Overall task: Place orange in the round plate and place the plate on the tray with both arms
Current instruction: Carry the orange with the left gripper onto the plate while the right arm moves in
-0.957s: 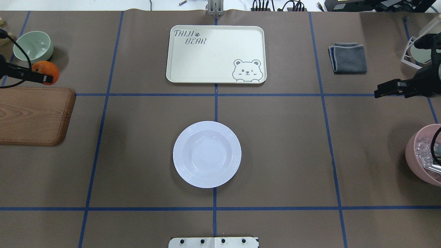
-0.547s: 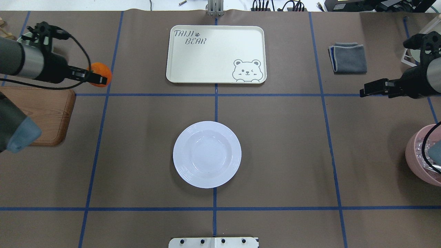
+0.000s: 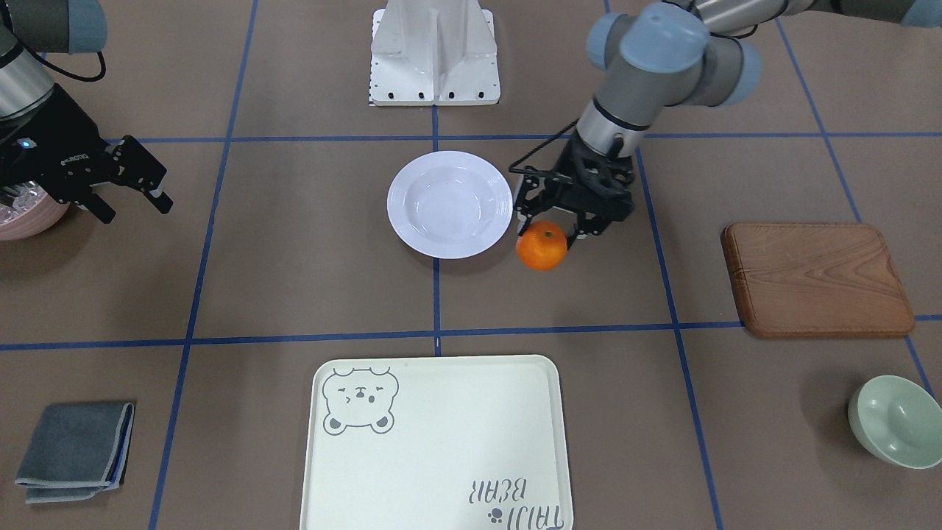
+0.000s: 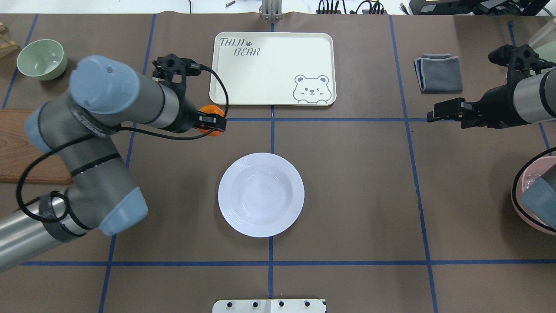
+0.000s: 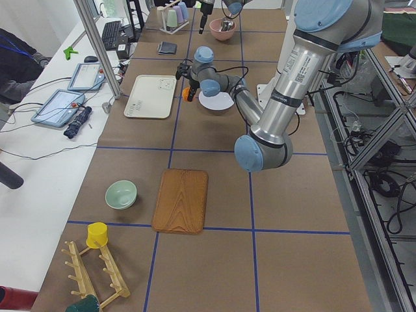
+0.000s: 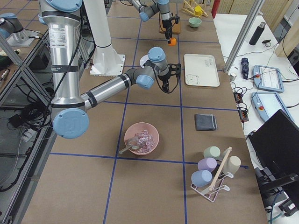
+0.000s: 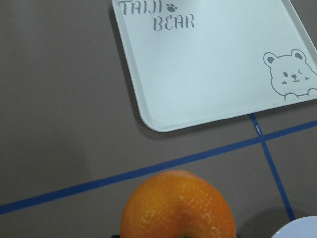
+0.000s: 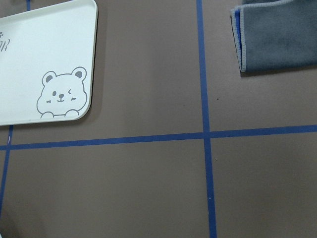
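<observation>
The left gripper is gripping the orange, holding it near the round plate, not yet over it. The right gripper is hanging open, empty. Next: centring over the plate, then releasing.

1. Small round orange fruit: bright orange, pitted skin.
2. Round glossy plate: white, faint concentric ridges on rim.
3. Rectangular tray: pale cream, grey bear face, grey lettering.
4. Table cover: brown, blue tape grid.
5. Folded cloth: grey, edge apparently blue.
</observation>
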{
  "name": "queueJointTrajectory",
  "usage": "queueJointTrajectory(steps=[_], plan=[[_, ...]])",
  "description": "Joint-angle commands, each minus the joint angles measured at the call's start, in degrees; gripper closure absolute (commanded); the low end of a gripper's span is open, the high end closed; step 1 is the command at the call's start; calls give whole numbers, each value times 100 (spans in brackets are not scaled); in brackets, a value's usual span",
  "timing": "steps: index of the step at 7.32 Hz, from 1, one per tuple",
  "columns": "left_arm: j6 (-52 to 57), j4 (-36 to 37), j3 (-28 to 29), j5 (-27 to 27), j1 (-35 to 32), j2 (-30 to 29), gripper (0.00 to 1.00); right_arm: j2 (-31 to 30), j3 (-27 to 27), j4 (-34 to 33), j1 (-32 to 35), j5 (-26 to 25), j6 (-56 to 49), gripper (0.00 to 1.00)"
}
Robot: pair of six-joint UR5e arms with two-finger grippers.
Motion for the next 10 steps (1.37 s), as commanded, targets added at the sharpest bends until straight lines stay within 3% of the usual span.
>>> queueJointTrajectory(steps=[1, 3, 5, 6, 7, 8, 10], plan=[[-471, 1162, 21, 593, 825, -648, 100, 280, 0, 24, -269, -250, 581, 0], [-498, 1352, 299, 1190, 1476, -729, 100, 369, 0, 24, -542, -559, 794, 0], [-602, 1309, 976, 1210, 1610, -1166, 94, 369, 0, 24, -605, -569, 812, 0], [-647, 1300, 1196, 1210, 1610, -1369, 78, 403, 9, 24, -613, -569, 812, 0], [-630, 1300, 1207, 1210, 1610, -1362, 17, 412, 0, 33, -648, -569, 812, 0], [-612, 1291, 1198, 1497, 1610, -1327, 2, 413, -8, 33, -675, -578, 812, 0], [-159, 1343, 771, 1509, 1514, -1327, 1, 500, 0, 33, -728, -578, 838, 0]])
